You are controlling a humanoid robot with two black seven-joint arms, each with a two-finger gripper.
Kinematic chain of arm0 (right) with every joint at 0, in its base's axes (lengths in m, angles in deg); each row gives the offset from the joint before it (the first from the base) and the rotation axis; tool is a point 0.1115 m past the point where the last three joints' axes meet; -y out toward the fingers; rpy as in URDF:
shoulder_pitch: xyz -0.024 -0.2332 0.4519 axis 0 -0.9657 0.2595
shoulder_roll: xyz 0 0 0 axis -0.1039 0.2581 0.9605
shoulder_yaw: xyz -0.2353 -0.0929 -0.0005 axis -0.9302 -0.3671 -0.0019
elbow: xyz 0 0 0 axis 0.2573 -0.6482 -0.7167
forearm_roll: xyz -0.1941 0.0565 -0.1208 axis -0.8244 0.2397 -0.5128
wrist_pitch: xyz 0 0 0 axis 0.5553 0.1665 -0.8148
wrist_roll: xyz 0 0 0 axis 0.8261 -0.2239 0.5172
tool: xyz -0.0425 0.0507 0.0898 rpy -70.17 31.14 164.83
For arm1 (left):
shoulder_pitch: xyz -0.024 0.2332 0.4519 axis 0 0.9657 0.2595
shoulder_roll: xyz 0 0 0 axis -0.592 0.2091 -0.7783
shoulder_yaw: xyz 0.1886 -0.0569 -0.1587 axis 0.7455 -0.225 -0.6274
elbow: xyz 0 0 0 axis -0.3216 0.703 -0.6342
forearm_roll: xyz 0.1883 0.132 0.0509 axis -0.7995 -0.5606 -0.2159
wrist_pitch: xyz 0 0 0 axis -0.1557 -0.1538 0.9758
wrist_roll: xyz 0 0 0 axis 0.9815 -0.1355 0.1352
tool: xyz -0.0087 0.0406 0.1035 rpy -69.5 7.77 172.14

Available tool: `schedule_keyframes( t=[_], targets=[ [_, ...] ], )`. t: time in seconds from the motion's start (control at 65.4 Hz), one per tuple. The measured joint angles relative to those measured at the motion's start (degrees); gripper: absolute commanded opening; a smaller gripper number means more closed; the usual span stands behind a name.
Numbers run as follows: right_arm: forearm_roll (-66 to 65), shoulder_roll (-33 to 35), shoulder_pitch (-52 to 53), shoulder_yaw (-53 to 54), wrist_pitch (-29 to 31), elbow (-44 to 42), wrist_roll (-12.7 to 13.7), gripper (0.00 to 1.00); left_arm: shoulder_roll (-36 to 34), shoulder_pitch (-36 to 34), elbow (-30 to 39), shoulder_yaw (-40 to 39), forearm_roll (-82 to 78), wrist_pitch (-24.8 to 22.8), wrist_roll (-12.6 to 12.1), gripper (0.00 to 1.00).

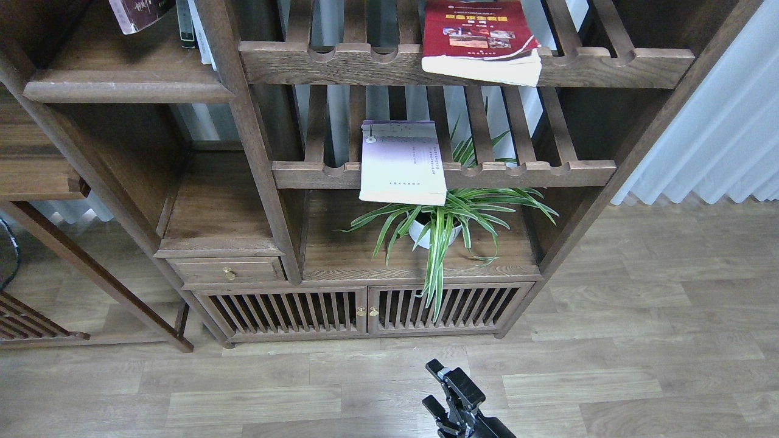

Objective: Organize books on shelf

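Paperbacks are what I have to sort, and from my gripper (pixel 449 383), low at the bottom of the view with its two fingers parted and nothing between them, all three sit far up and away. I take this arm for my right one, though only its end shows; my left gripper is out of sight.

Farthest up and to the left of my gripper, the dark maroon book (pixel 139 13) leans at the top edge above the solid plank shelf (pixel 128 85), mostly cut off; other spines stand just to its right.

Almost straight ahead and above my gripper, the pale lavender-white book (pixel 401 163) lies flat on the lower slatted rack (pixel 535 172), its near end hanging past the scalloped rail, right over the spider plant (pixel 447 222). That overhang looks like the natural place to pinch. I judge it thin and floppy, so it would sag if held by one corner; a grip near the middle of the free edge should do better.

Slightly to the right and higher, the red book (pixel 481 39) rests on the upper slatted rack (pixel 633 61), its page block jutting over the rail. It looks thicker and stiffer, probably heavier, with a glossy cover that may slip.
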Motion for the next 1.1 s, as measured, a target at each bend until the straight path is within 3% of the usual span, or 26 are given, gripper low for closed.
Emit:
schedule_keyframes(
  t=[0.199, 0.275, 0.306, 0.504, 0.795, 1.009, 1.1],
  targets=[
    [0.0, -0.2, 0.3, 0.1, 0.0, 0.0, -0.6, 1.00, 1.5, 1.3, 4.8, -0.4, -0.1, 0.1, -0.1, 0.99],
    [0.0, -0.3, 0.8, 0.1, 0.0, 0.1, -2.0, 1.00, 0.8, 1.9, 6.9, -1.0, 0.3, 0.1, -0.1, 0.99],
    [0.0, -0.2, 1.6, 0.1, 0.0, 0.2, -3.8, 1.00, -0.6, 2.6, 8.7, -1.7, 0.9, 0.0, -0.1, 0.99],
    [0.0, 0.0, 4.8, 0.4, 0.0, 0.8, -7.1, 1.00, -6.5, 8.3, 15.6, -2.6, 6.7, -0.1, -0.3, 1.00],
    [0.0, -0.1, 7.4, 2.0, 0.0, 6.1, -7.4, 1.00, -20.4, 29.8, 37.8, -8.9, 22.1, 0.0, -0.5, 1.00],
    [0.0, 4.2, 10.3, 3.0, 0.0, 6.9, -7.4, 1.00, -21.7, 44.6, 50.2, -14.9, 26.9, 0.0, -0.6, 0.99],
    [-0.2, 6.9, 11.0, 2.6, 0.0, 7.7, -7.3, 1.00, -21.7, 48.5, 52.3, -15.3, 27.6, 0.0, -0.6, 0.99]
  ],
)
